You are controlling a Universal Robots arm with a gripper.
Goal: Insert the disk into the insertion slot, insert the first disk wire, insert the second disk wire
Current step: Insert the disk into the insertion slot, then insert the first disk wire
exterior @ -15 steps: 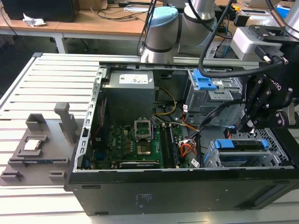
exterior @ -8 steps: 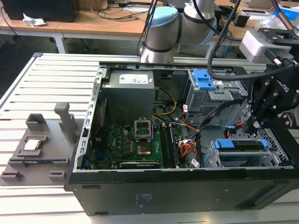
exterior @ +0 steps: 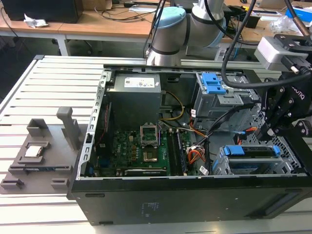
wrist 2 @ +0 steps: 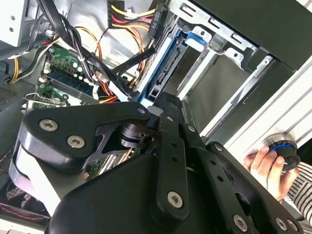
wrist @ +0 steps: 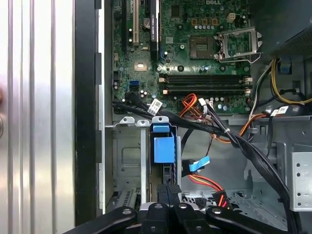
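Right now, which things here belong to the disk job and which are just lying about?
Job: blue-framed silver disk; low silver perforated drive cage; black gripper.
Lying about: grey plastic fixture tray; taller grey cage with blue latch; green motherboard.

My arm [exterior: 195, 22] stands behind the case [exterior: 170, 204], its joints bent, and reaches over the case's end at the exterior view's right. There my wrist [exterior: 287, 97] tips downward, so my gripper [exterior: 269, 130] points into the case, just inside its wall. In both wrist views my fingers [wrist: 164, 189] [wrist 2: 168, 105] are pressed together, tips meeting, with the linkages splayed out behind them.
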